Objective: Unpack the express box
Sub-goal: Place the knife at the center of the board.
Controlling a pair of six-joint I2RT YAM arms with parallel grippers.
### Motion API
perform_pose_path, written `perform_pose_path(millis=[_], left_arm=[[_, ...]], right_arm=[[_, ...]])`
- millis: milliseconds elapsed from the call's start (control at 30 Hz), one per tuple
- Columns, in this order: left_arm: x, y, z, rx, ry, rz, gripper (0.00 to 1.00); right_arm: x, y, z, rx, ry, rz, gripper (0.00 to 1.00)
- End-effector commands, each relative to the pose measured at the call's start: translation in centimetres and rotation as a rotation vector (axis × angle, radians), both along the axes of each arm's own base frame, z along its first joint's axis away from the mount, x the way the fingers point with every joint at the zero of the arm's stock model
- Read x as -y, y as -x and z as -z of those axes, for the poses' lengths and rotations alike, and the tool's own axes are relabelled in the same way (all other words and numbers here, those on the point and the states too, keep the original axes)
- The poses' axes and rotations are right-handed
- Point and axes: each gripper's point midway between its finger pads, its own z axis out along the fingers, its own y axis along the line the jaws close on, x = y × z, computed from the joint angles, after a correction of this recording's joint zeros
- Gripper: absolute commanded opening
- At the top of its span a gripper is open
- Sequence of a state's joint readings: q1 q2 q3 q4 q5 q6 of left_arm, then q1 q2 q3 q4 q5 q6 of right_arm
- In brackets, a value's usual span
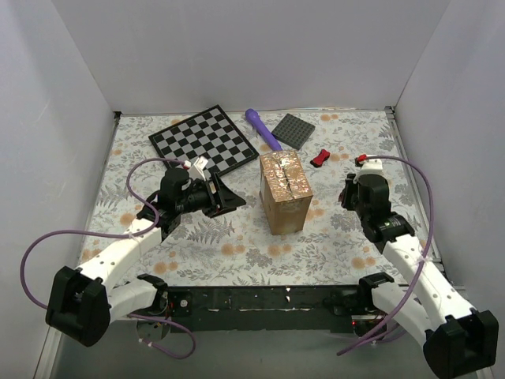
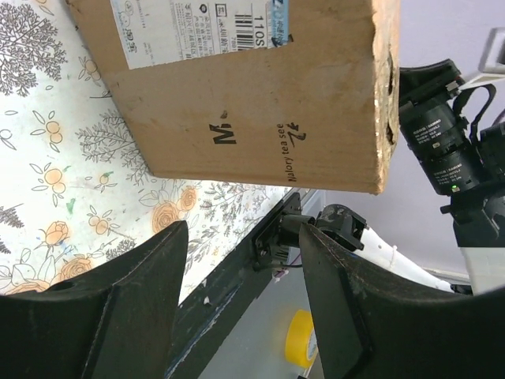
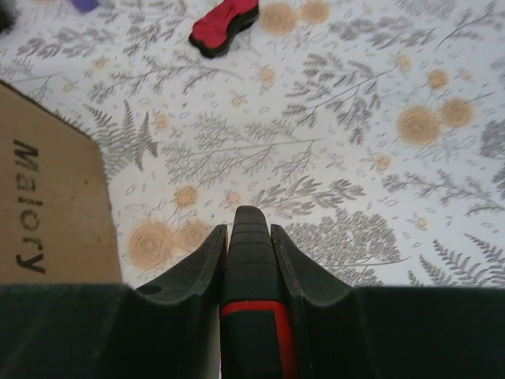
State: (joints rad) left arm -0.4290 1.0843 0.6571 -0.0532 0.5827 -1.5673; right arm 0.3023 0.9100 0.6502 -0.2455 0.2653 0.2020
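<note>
The express box (image 1: pixel 286 192) stands upright mid-table, a brown carton whose top flaps are closed under shiny tan tape. My left gripper (image 1: pixel 230 197) is open and empty just left of it. In the left wrist view the box side (image 2: pixel 252 95), with its label and printed mark, sits beyond the gripper (image 2: pixel 243 233), apart from the fingers (image 2: pixel 347 300). My right gripper (image 1: pixel 352 193) is to the right of the box, shut on a black tool with a red stripe (image 3: pixel 251 268). That view shows the box edge (image 3: pixel 47 213) at the left.
At the back lie a checkerboard (image 1: pixel 203 140), a purple cylinder (image 1: pixel 262 129), a dark grey square plate (image 1: pixel 294 130) and a red and black clip (image 1: pixel 320 158), which also shows in the right wrist view (image 3: pixel 225 26). White walls enclose three sides.
</note>
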Motion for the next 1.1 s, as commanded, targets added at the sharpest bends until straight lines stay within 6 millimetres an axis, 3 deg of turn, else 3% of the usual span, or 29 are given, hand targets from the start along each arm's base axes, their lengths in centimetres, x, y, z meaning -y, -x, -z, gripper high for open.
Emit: perform_pose_path(millis=[0,200,233,300,333,367,533,600,700,733,767,800,900,967,1067], left_arm=[[0.0,-0.1,0.2,0.002,0.001,-0.001,0.58],[-0.1,-0.5,0.4,-0.002,-0.001,-0.021,0.58],[-0.2,-0.4,0.5,-0.003,-0.004,-0.025,0.58],[-0.3,-0.4,0.5,0.003,-0.006,-0.030,0.58],[-0.4,-0.3,0.7,0.001,-0.009,-0.032,0.58],[-0.5,-0.3,0.9,0.001,-0.012,-0.036,0.58],[-0.7,0.0,1.0,0.006,-0.019,-0.040,0.58],[-0.8,-0.1,1.0,0.010,-0.022,-0.045,0.58],[-0.8,0.0,1.1,0.009,-0.023,-0.046,0.58],[-0.8,0.0,1.2,0.007,-0.025,-0.044,0.58],[-0.8,0.0,1.2,0.009,-0.024,-0.044,0.58],[-0.8,0.0,1.3,0.005,-0.024,-0.043,0.58],[-0.9,0.1,1.3,0.005,-0.024,-0.043,0.58],[-0.9,0.2,1.4,0.002,-0.027,-0.043,0.58],[-1.0,0.2,1.5,0.004,-0.031,-0.046,0.58]], right_arm=[[2.6,-3.1,-4.5,0.279,0.097,0.136,0.01],[2.4,-4.0,-3.7,0.271,0.306,0.080,0.01],[2.4,-3.8,-2.8,0.258,0.331,0.062,0.01],[0.9,-4.4,-3.2,0.328,0.358,-0.048,0.01],[0.6,-3.8,-1.6,0.328,0.386,-0.092,0.01],[-0.2,-4.2,-2.9,0.412,0.369,-0.125,0.01],[-1.7,-4.1,-2.2,0.464,0.400,-0.244,0.04],[-3.3,-3.8,-2.8,0.505,0.360,-0.323,0.05],[-4.3,-4.0,-4.0,0.535,0.301,-0.338,0.11],[-4.4,-4.2,-3.9,0.516,0.293,-0.340,0.21],[-4.4,-4.2,-2.3,0.438,0.289,-0.338,0.25],[-4.5,-4.7,-2.9,0.427,0.282,-0.327,0.27],[-3.9,-4.7,-1.1,0.364,0.284,-0.294,0.38],[-3.8,-4.9,-1.0,0.369,0.280,-0.278,0.50],[-3.7,-5.0,-0.4,0.343,0.268,-0.264,0.56]])
